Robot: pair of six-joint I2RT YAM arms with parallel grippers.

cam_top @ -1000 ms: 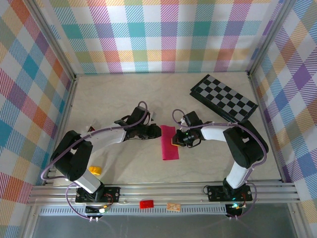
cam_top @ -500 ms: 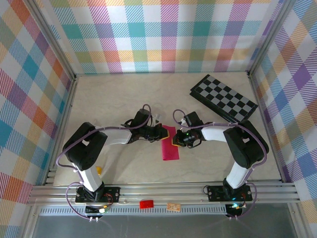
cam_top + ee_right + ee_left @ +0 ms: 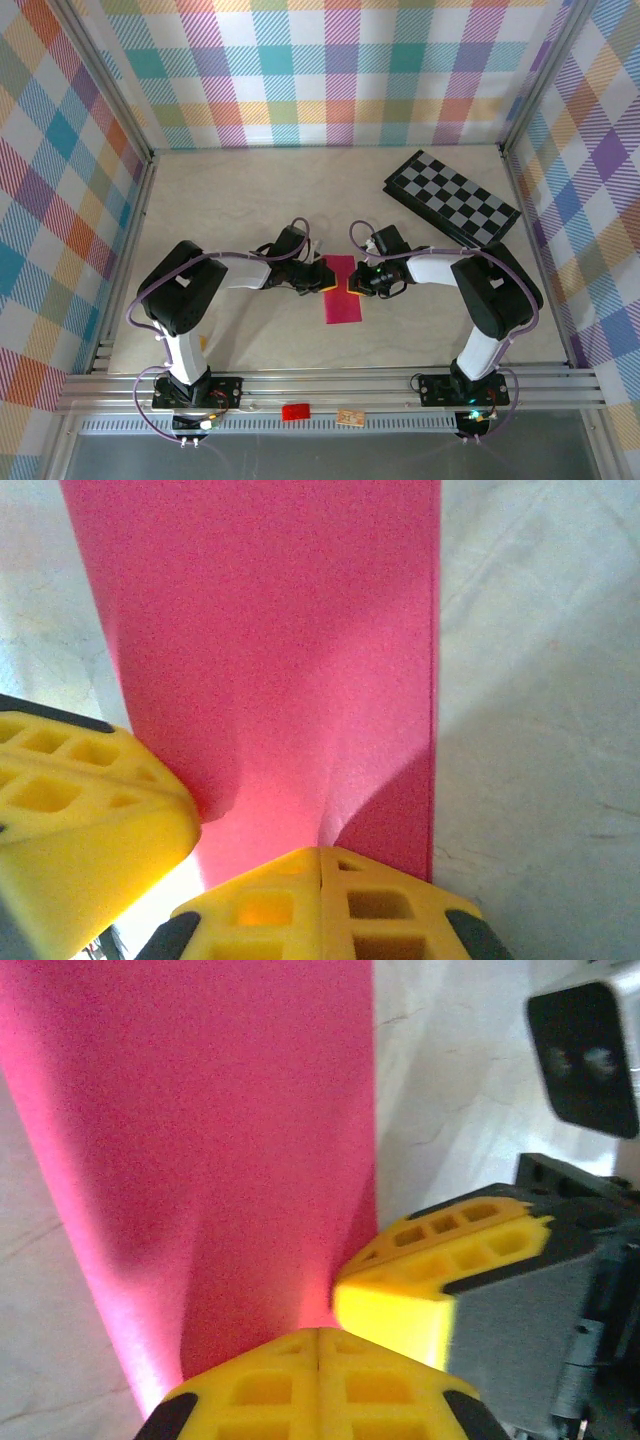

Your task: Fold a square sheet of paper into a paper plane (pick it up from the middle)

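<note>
The square sheet of paper (image 3: 342,303), folded to a narrow strip, lies mid-tabletop (image 3: 262,340), its near end free. Farther along, the left tool (image 3: 327,281) and right tool (image 3: 353,284) are each closed on an opposite long edge, puckering it. It looks light, limp and easily creased, so a gentle edge grip suits it best.

Folded paper (image 3: 343,302) lies between left gripper (image 3: 326,278) and right gripper (image 3: 352,285).

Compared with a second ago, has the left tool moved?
Yes. The left tool has slid right, toward the checkerboard side, and now sits closed at the left edge of the pink paper, opposite the right tool.
</note>
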